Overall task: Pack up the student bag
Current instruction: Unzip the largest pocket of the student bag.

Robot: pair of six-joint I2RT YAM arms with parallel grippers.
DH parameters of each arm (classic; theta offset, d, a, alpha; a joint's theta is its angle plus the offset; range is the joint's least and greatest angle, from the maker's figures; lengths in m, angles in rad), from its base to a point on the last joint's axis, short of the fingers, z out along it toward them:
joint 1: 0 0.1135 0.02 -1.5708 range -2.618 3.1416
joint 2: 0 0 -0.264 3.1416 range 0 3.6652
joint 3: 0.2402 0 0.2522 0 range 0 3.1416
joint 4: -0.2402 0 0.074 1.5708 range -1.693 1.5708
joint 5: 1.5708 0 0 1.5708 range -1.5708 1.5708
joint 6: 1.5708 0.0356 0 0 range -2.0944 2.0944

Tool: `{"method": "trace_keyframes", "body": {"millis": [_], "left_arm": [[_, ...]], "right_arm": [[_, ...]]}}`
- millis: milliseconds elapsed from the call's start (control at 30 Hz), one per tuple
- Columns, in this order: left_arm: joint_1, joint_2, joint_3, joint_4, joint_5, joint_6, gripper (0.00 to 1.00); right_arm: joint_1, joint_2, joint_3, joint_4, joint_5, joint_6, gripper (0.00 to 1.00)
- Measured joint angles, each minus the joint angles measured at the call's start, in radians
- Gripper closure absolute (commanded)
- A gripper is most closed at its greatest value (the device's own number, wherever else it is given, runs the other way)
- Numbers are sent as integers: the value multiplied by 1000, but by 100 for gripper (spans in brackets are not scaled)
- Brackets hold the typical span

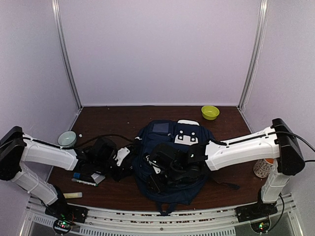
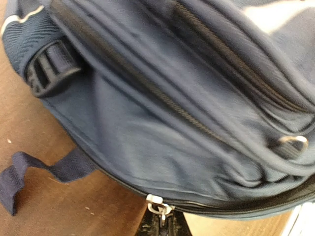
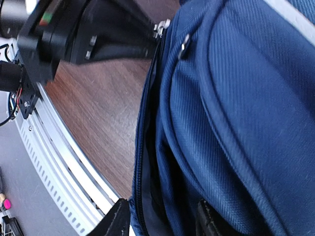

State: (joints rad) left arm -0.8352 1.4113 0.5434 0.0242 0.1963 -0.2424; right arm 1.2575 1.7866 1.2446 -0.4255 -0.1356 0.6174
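Left tool (image 2: 160,223) is pinched shut on the zip pull (image 2: 158,205) of the student bag (image 1: 170,162), laid mid-frame on the bench (image 1: 113,118), while its edge is between the open jaws of the right tool (image 3: 162,221).

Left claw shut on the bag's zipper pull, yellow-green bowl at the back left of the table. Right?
One slip: the yellow-green bowl sits at the back right of the table, as the top external view shows. The rest stands: the left claw is shut on the zipper pull of the student bag.
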Motion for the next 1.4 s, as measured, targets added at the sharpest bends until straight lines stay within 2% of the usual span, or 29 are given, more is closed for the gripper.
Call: {"method": "trace_keyframes", "body": {"millis": [300,667,967,1400], "left_arm": [[-54,-62,5,-68,17,-17,100],[-63,-98,12,-99,19,-89,100],[-67,-119,12,-109,13,-104,100],[-70,-124,35,-150,-8,-98,100]], "right_arm": [[-8,11,28,-10,10,-9,53],[-25,-4,61,-28,2,-84,51],[-45,-126,60,-57,33,-174,49],[-67,-326,-68,-122,187,-153,46]]}}
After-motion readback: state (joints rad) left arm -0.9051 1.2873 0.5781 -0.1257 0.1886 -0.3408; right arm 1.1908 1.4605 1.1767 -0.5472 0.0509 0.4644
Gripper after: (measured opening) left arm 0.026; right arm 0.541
